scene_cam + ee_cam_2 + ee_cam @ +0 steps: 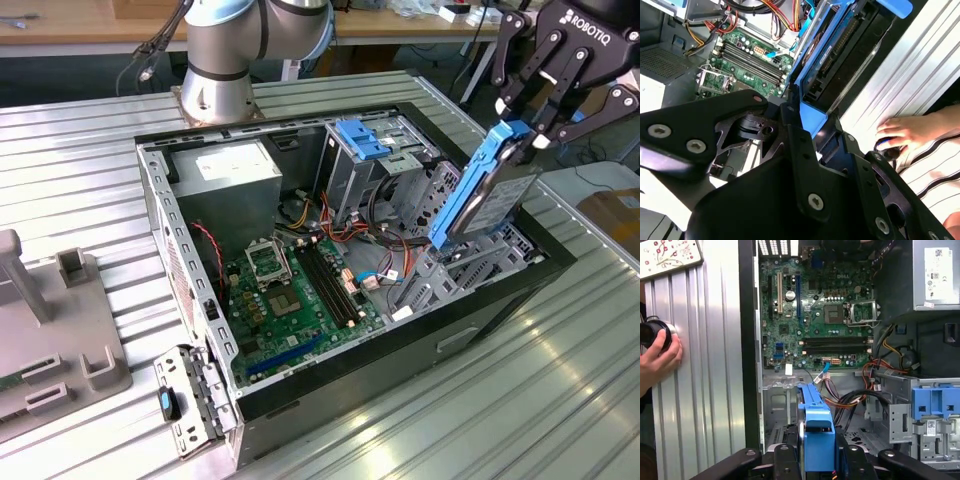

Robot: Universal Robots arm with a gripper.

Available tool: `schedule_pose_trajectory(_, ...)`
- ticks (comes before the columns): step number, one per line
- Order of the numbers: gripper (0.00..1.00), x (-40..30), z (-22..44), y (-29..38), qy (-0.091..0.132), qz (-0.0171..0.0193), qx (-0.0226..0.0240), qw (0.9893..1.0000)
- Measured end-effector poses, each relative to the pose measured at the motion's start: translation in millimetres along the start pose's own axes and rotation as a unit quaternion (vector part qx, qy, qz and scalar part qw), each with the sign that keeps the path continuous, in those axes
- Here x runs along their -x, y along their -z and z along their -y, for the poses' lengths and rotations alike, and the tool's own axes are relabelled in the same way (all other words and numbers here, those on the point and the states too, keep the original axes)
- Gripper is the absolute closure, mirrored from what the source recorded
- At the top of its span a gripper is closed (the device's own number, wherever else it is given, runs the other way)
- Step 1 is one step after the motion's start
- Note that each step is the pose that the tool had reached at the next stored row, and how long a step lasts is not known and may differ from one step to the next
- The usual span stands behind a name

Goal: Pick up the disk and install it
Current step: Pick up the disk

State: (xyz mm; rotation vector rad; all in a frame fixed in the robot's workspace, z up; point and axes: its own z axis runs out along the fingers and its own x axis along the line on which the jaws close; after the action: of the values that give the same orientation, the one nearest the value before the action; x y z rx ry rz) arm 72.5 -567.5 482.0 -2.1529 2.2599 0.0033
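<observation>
Grips the disk by its upper end, with the gripper clamped on it. Holds it on edge and tilted over the computer case corner at the exterior view's right, probably to line up with the metal bay below. Not yet seated. Outside the case, 1 hand on a black knob.

in the exterior view the case sits centre frame on the table; motherboard inside, power supply behind it, disk tilted over the case's end at upper right of frame.
</observation>
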Motion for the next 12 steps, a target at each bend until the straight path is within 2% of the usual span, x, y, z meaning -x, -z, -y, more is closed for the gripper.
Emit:
schedule_pose_trajectory(4,0.63,0.1,3.1,-4.3,0.004,-0.0003,0.0,1.0)
schedule_pose_trajectory(6,0.63,0.7,3.5,-5.4,0.008,-0.0004,0.0001,1.0)
schedule_pose_trajectory(10,0.63,1.7,8.7,-7.2,0.011,-0.0004,0.0001,0.9999)
schedule_pose_trajectory(12,0.63,1.6,8.8,-8.1,0.011,-0.0005,0.0001,0.9999)
